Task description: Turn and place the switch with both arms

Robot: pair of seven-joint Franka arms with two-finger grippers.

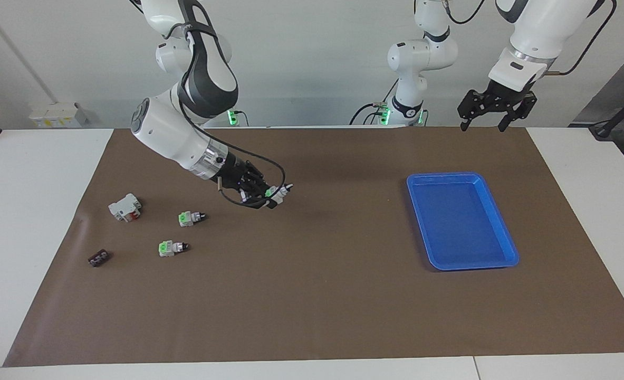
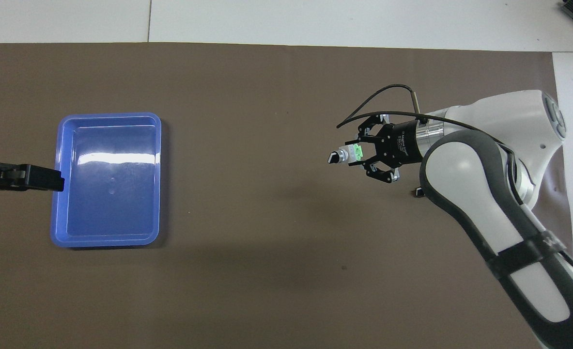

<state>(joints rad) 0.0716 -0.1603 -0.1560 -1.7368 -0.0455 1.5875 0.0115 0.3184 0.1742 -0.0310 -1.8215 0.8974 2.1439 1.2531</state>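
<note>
Switch [image 1: 279, 193]: white-grey body, green cap, black knob tip; clamped in the right gripper, up off the mat, lying roughly level with the knob tip pointing toward the left arm's end of the table. In the overhead view [image 2: 345, 155] the green cap sits between the fingers and the black tip sticks out past them.
Right gripper [image 1: 269, 196]: fingers closed on the switch, over bare brown mat [image 1: 312, 295] near the middle of the table, on the right arm's half. Forearm slopes down from the shoulder, wrist turned sideways; a thin black cable loops round the wrist.
Left gripper [image 1: 490, 125]: raised over the tray's outer rim, at the left arm's end; fingers spread apart, nothing between them. Arm moves slowly. In the overhead view only its dark tip shows [image 2: 34, 178], over the rim of the tray.
Blue tray [image 1: 493, 261]: flat on the mat toward the left arm's end, nothing in it.
Other two switches: one [image 1: 191, 217] and another [image 1: 171, 247] lie on the mat toward the right arm's end, near each other, apart, knob tips toward the tray's end.
White block with red part [image 1: 125, 207]: on the mat beside those two, closer to the mat's end.
Small dark flat piece [image 1: 99, 258]: on the mat, farther from the robots than the white block.
</note>
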